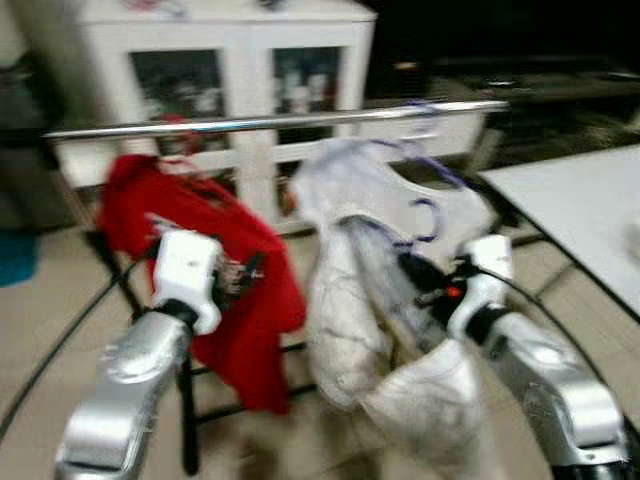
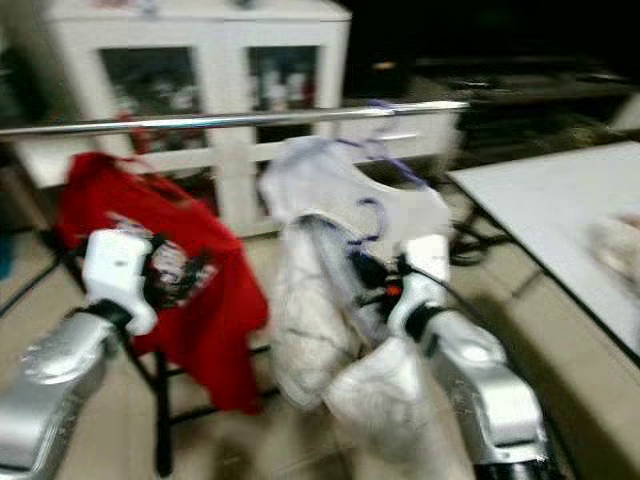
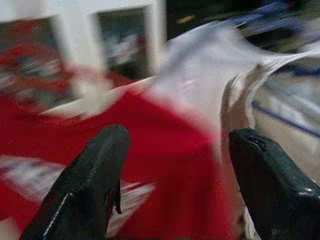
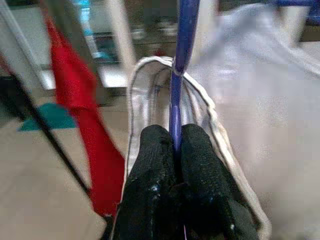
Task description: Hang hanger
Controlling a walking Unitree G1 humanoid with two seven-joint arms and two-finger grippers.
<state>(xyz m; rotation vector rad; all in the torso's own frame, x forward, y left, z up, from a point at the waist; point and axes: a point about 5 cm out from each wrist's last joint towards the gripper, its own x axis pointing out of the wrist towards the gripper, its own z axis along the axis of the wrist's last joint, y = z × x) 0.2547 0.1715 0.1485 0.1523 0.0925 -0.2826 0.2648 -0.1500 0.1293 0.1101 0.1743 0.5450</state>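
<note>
White cabinet (image 1: 225, 80) behind; my right gripper (image 4: 175, 150) pinches the purple hanger (image 4: 182, 55) tight, white shirt (image 1: 370, 300) around; left gripper (image 3: 175, 165) wide open, empty.

We can read no text, label or number; the pale print on the red shirt (image 2: 185, 270) is blurred beyond reading.

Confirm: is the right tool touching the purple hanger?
Touching. The right wrist view shows the right tool shut on the purple hanger, whose stem runs straight between its two black fingers.
</note>
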